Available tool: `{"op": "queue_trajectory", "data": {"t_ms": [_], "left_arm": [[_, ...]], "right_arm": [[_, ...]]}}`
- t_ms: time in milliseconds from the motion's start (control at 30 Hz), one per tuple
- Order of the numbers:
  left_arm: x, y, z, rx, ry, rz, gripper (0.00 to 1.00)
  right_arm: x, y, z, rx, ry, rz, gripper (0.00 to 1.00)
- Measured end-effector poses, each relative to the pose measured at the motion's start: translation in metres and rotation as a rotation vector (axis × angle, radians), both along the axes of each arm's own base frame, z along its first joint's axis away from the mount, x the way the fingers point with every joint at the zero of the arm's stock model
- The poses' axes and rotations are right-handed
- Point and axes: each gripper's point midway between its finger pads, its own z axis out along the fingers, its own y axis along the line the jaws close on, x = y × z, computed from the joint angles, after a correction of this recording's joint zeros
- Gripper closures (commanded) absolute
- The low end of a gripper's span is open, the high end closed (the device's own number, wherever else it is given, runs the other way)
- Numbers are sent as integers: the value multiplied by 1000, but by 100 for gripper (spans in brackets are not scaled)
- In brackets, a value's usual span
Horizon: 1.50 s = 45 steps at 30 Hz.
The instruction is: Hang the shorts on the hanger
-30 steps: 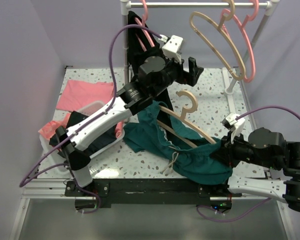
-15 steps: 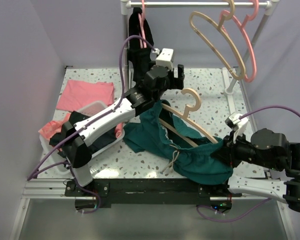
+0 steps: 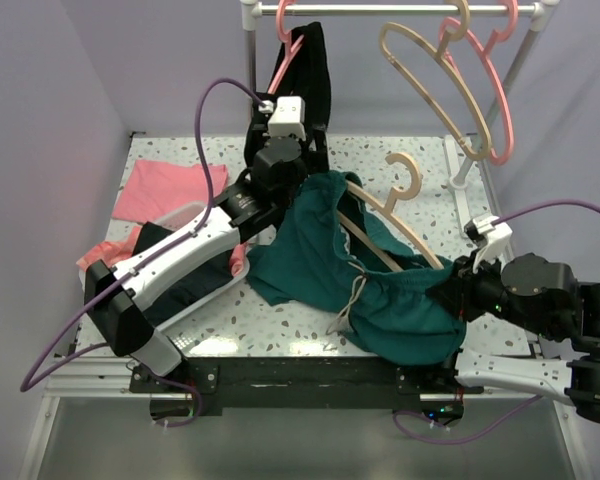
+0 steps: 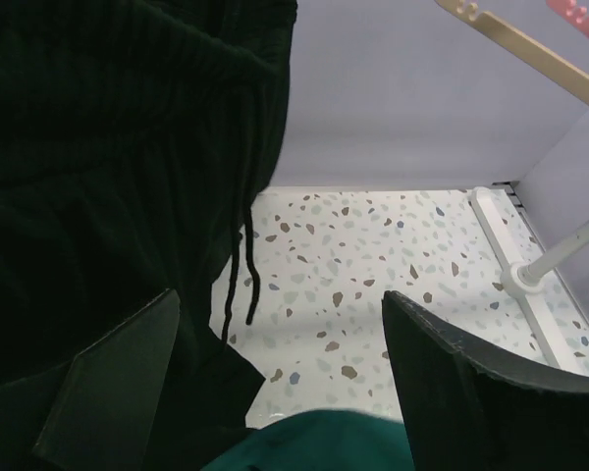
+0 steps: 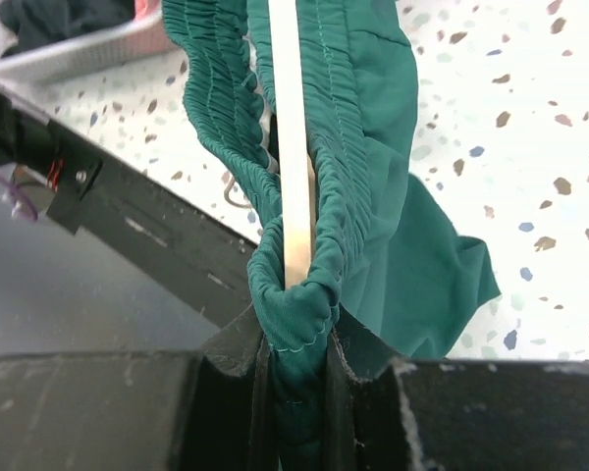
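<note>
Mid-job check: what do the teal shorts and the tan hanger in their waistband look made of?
Dark teal-green shorts: thin, matte cloth, probably light cotton or synthetic; it folds softly, and the waistband shows gathered elastic ribs and stitching. Light tan curved hanger: rigid, smooth, dull-finished, wood-like by its pale colour; wood-coloured plastic cannot be ruled out.

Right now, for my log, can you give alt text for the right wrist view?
The right hand is shut on a bunched fold of the teal shorts, whose elastic waistband wraps around the end of the tan hanger. The speckled table lies behind.
</note>
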Motion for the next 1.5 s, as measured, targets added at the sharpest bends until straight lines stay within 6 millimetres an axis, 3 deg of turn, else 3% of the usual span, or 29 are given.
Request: {"op": "queue_trajectory", "data": {"t_ms": [267, 567, 833, 1233, 1400, 1500], "left_arm": [[2, 14, -1, 6, 0, 35, 11], [5, 21, -13, 30, 22, 51, 11], [3, 28, -14, 35, 28, 57, 11], [-1, 32, -17, 44, 36, 61, 11], [-5, 36, -21, 50, 43, 56, 11], [-8, 36, -21, 50, 46, 48, 11]], "right_arm": [[26, -10, 25, 10, -84, -165, 100], [60, -9, 29, -131, -173, -320, 100], [77, -20, 65, -122, -280, -433, 100], [99, -26, 95, -294, -425, -518, 100], [97, -29, 83, -353, -424, -470, 100], [106, -16, 65, -401, -389, -454, 100]]}}
